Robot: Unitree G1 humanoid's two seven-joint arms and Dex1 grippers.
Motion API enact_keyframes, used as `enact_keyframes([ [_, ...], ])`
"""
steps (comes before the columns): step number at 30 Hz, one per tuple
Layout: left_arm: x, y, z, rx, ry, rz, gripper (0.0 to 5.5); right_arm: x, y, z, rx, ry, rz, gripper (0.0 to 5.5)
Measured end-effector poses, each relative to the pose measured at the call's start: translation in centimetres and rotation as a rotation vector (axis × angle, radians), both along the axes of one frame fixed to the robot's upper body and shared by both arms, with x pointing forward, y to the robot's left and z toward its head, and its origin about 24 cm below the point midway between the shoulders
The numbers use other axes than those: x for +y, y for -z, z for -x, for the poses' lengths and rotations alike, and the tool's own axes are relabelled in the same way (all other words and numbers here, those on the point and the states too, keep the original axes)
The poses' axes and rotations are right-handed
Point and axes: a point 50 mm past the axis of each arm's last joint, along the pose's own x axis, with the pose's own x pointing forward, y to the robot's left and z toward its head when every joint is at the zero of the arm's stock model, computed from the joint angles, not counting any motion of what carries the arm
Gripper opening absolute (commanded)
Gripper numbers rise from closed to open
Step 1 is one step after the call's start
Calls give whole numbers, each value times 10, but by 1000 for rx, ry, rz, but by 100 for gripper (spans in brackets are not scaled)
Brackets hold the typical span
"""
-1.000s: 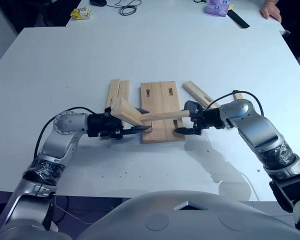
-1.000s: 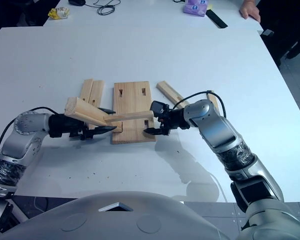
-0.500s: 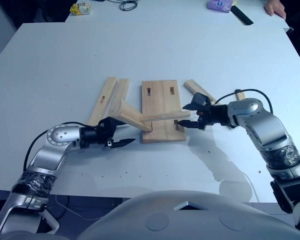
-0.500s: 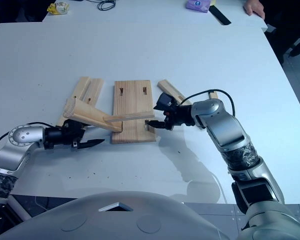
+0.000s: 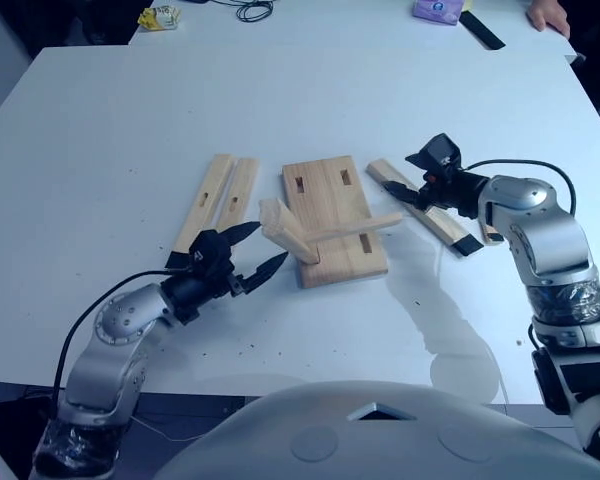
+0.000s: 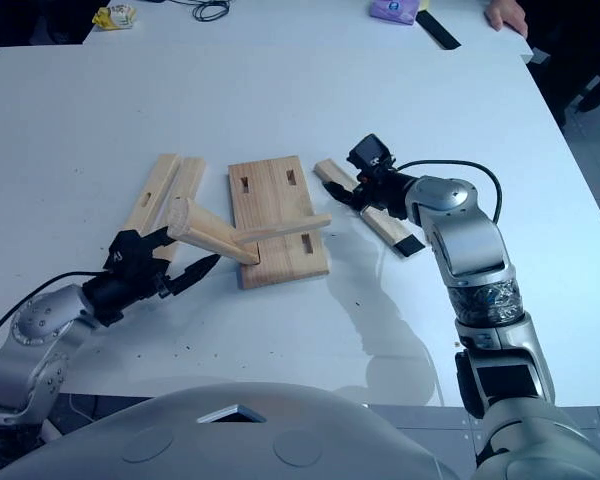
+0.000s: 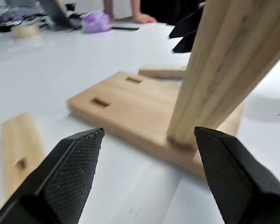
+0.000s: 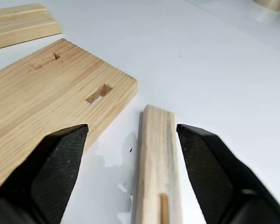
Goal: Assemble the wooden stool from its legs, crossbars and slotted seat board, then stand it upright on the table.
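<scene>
The slotted seat board (image 5: 327, 203) lies flat at the middle of the table (image 5: 310, 100), its two slots toward the far edge. On it rests a joined pair: a thick leg (image 5: 286, 232) slanting up over the board's left edge, its lower end on the board near the near-left corner, and a thin crossbar (image 5: 368, 226) running from that leg rightward across the board to its right edge.

The left gripper (image 5: 271, 242) sits just left of the leg, low over the table, its two dark fingers (image 7: 72, 175) spread wide and holding nothing. In the left wrist view the leg rises ahead of the gap between them.

Right of the board, a slotted piece (image 5: 442, 222) lies flat on the table, angled from far left to near right, close beside the board's far-right corner. The right gripper (image 5: 410, 178) hovers over its far end, fingers (image 8: 56, 168) apart on either side of the wood without clamping it.

Left of the board, two more slotted pieces (image 5: 206, 195) (image 5: 239, 190) lie side by side, with a narrow gap between them.

At the table's far edge are a purple pack (image 5: 435, 10), a yellow object (image 5: 160, 17) and a black bar (image 5: 480, 30).
</scene>
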Motion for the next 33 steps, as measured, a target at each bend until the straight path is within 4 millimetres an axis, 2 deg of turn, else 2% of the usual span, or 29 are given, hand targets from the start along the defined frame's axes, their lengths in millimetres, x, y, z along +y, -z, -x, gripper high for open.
enact_keyframes([
  [5, 39, 6, -13, -56, -341, -152, 359, -2, 3, -5, -25, 70, -27, 350],
  [7, 43, 5, -23, -89, -427, -177, 359, -3, 4, -10, -44, 125, -49, 350],
  [13, 25, 23, -56, -50, -479, -145, 359, 11, 4, -21, -83, 185, -115, 350],
  [16, 15, 28, -64, 3, -493, -113, 359, 15, 4, -25, -94, 196, -132, 350],
  [21, 14, 39, -65, 110, -531, -129, 359, 18, 3, -27, -105, 204, -142, 350],
  [33, 8, 27, -74, 225, -541, -152, 359, 24, 3, -27, -107, 208, -162, 350],
])
